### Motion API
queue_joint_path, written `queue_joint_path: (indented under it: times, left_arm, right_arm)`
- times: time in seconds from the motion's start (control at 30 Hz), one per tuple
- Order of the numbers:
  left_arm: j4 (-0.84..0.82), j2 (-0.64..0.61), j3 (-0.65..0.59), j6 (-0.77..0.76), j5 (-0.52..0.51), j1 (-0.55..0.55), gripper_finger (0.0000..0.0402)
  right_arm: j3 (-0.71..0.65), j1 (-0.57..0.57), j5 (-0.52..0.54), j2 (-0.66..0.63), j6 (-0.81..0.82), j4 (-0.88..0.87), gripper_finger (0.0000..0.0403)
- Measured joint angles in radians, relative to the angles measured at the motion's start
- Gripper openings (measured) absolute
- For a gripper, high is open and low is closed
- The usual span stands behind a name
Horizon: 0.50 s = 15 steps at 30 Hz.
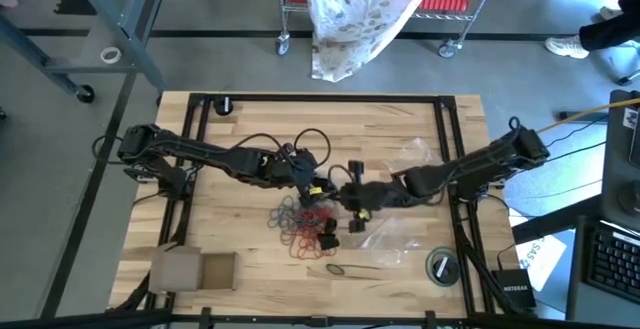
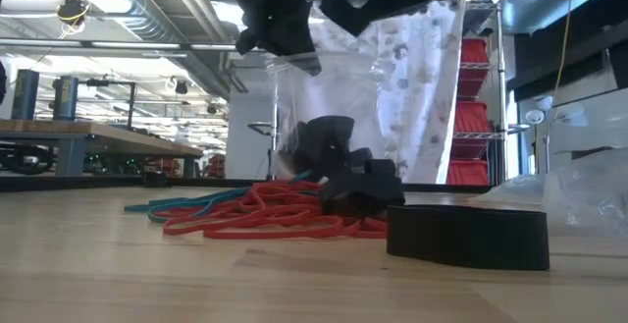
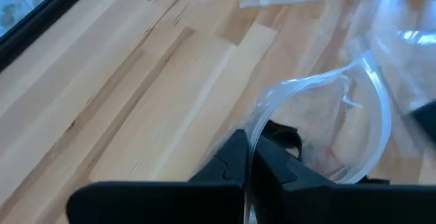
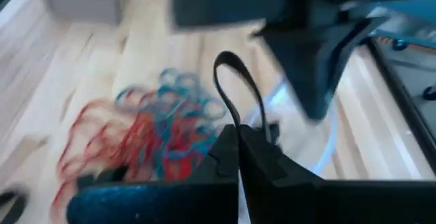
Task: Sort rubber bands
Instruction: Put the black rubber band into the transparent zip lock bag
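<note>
Near the middle of the worktop [image 1: 200,169], the left gripper [image 3: 248,176] has its jaws pinched tight on the rim of a clear bag [image 3: 354,115]. The right gripper [image 4: 238,152], close beside it, clamps a black rubber band [image 4: 235,81]. A pile of red and teal rubber bands [image 1: 305,231] lies below them, toward the front edge.

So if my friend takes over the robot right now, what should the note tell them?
Left gripper: shut on the rim of a clear bag, holding it up over the middle of the table.
Right gripper: shut on one black band, lifted close to the bag.
Rubber bands: red and teal ones lie in a tangled pile on the table, below the grippers; one dark loop lies apart, nearer the front edge.
Done: one black band picked.
Left: drop it in the bag, then sort the pile.
</note>
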Motion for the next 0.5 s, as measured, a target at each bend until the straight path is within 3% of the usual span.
queue_joint_path:
  times: [0.33,0.5]
  left_arm:
    - [-0.008,0.0,0.0,0.005,0.001,-0.001,0.0]
    - [-0.006,0.0,0.0,0.005,0.001,0.0,0.0]
  right_arm:
    - [-0.002,-0.097,-0.012,0.027,0.092,-0.048,0.0005]
    - [-0.002,-0.095,-0.033,0.035,0.113,-0.074,0.003]
